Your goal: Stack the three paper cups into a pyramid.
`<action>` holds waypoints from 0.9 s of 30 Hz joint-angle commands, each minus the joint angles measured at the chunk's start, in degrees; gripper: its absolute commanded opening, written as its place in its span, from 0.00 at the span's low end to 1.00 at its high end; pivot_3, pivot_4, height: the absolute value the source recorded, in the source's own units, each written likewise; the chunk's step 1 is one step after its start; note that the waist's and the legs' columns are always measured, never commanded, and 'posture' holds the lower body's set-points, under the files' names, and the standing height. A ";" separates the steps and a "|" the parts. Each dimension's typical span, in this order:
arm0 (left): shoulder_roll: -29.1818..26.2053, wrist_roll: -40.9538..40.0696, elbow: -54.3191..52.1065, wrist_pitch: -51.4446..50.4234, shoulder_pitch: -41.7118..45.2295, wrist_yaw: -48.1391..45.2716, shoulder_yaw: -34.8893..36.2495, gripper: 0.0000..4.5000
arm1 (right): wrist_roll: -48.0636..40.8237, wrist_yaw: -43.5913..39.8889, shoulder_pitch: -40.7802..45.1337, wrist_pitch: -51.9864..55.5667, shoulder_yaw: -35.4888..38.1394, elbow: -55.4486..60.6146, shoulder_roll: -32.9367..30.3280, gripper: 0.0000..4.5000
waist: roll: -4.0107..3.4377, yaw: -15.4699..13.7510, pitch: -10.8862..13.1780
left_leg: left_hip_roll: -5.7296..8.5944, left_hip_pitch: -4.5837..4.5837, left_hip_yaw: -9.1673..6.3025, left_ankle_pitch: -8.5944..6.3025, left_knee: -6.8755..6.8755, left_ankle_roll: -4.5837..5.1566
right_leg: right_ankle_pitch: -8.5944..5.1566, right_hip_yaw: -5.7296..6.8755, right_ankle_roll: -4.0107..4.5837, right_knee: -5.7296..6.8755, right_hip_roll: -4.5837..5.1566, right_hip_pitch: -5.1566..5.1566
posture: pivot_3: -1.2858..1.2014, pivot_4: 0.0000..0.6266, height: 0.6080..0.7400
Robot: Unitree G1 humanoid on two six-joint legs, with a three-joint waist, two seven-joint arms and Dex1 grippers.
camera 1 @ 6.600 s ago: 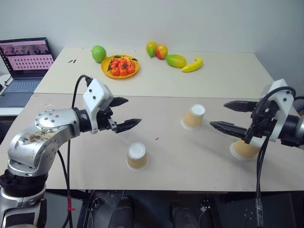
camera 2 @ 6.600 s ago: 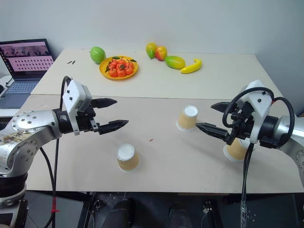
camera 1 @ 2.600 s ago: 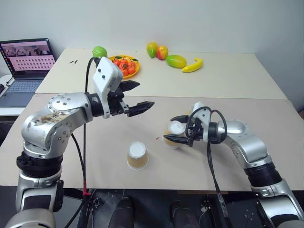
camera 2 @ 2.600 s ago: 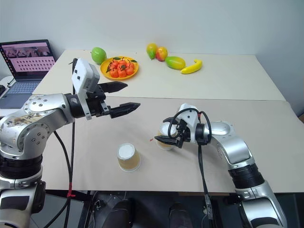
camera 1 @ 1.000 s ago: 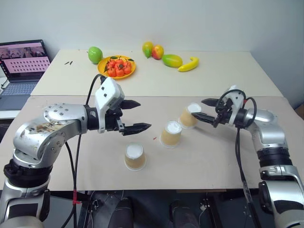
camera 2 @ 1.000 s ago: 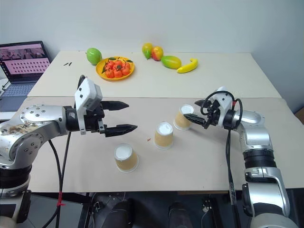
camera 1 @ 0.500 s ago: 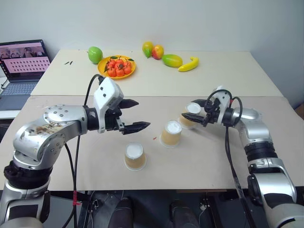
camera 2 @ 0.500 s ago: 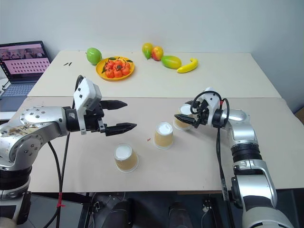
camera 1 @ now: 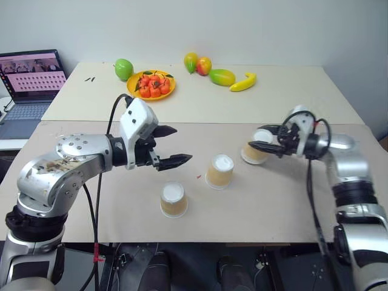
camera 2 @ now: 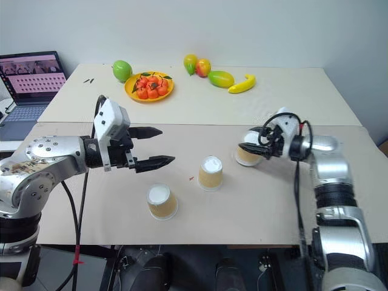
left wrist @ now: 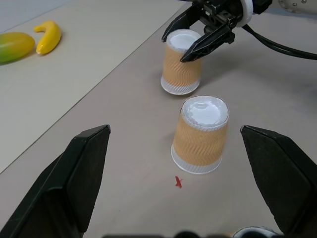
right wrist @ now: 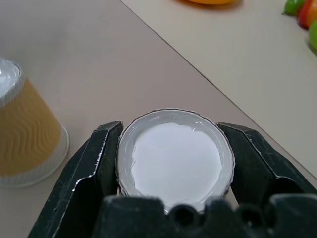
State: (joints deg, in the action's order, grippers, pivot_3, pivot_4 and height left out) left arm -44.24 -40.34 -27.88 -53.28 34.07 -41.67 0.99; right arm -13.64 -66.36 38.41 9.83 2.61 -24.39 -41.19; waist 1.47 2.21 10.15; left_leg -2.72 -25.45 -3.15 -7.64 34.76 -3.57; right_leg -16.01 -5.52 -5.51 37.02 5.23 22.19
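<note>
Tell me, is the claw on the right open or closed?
Closed: the right claw has a finger pressed against each side of an upside-down paper cup.

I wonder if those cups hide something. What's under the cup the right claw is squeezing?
The right gripper grips an upside-down paper cup by its white base. Under it lies the beige table. Its mouth faces down, so the inside is hidden.
</note>
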 commanded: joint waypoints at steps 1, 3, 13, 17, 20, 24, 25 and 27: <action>0.57 0.77 0.07 2.08 1.76 -0.55 -0.04 1.00 | -3.03 -0.29 -4.77 4.13 1.64 8.39 -1.09 0.61 | 0.00 0.25 0.00 | 0.00 0.01 0.00 0.00 0.02 0.00 | 0.00 0.00 0.00 0.02 0.00 0.00 | 0.52 0.24 0.94; 0.35 0.56 0.20 2.26 2.08 -1.65 -0.41 1.00 | -4.50 0.66 -8.12 6.83 2.07 13.50 -0.90 0.61 | 0.00 0.38 0.00 | 0.00 0.01 0.01 0.00 0.05 0.00 | 0.00 -0.02 0.00 0.04 0.01 0.00 | 0.52 0.24 0.94; -2.07 -0.64 -0.96 1.55 -0.12 -5.07 0.26 1.00 | -8.06 3.46 -13.65 13.80 2.09 24.71 -0.57 0.61 | 0.00 0.20 0.00 | 0.00 0.04 0.02 0.00 0.06 0.00 | 0.00 -0.03 -0.01 0.05 0.00 -0.01 | 0.52 0.24 0.94; -1.68 -0.45 -0.99 1.51 0.45 -4.67 0.00 1.00 | -8.92 4.10 -13.63 15.19 1.39 26.66 -0.01 0.61 | 0.00 0.21 0.00 | -0.01 0.03 0.01 0.00 0.06 0.00 | 0.00 -0.02 0.00 0.05 0.00 -0.01 | 0.52 0.24 0.94; -1.53 -0.49 -1.03 1.32 0.74 -4.45 -0.02 1.00 | -9.24 4.65 -13.72 15.66 0.79 27.53 0.54 0.61 | 0.00 0.20 0.00 | -0.01 0.03 0.01 0.00 0.06 0.00 | 0.00 -0.02 -0.01 0.05 -0.01 -0.01 | 0.52 0.24 0.94; -1.40 -0.37 -0.95 1.30 1.24 -4.18 -0.16 1.00 | -8.61 5.00 -12.95 15.13 -0.61 26.63 1.96 0.61 | 0.00 0.21 0.00 | -0.01 0.03 0.01 0.00 0.06 0.00 | 0.00 -0.02 -0.01 0.05 -0.01 -0.01 | 0.52 0.24 0.94; -1.37 -0.35 -0.94 1.27 1.39 -4.11 -0.20 1.00 | -8.41 5.03 -12.63 14.80 -0.94 26.06 2.41 0.61 | 0.00 0.22 0.00 | -0.01 0.03 0.01 0.00 0.06 0.00 | 0.00 -0.02 0.00 0.05 -0.01 -0.01 | 0.52 0.24 0.94; -1.40 -0.22 -0.98 1.27 1.60 -3.94 -0.21 1.00 | -7.84 5.08 -12.23 13.84 -1.65 24.63 3.09 0.61 | 0.00 0.28 0.00 | -0.01 0.03 0.01 0.00 0.06 0.00 | 0.00 -0.02 0.00 0.05 -0.01 -0.01 | 0.52 0.24 0.94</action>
State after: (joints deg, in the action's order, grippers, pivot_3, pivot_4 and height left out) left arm -45.49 -40.57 -27.17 -52.54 34.36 -45.78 0.10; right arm -21.51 -61.20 24.87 25.16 0.85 0.40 -38.20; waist 1.47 2.49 10.15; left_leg -2.73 -25.42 -3.13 -7.64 34.82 -3.57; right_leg -16.01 -5.55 -5.51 37.07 5.22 22.18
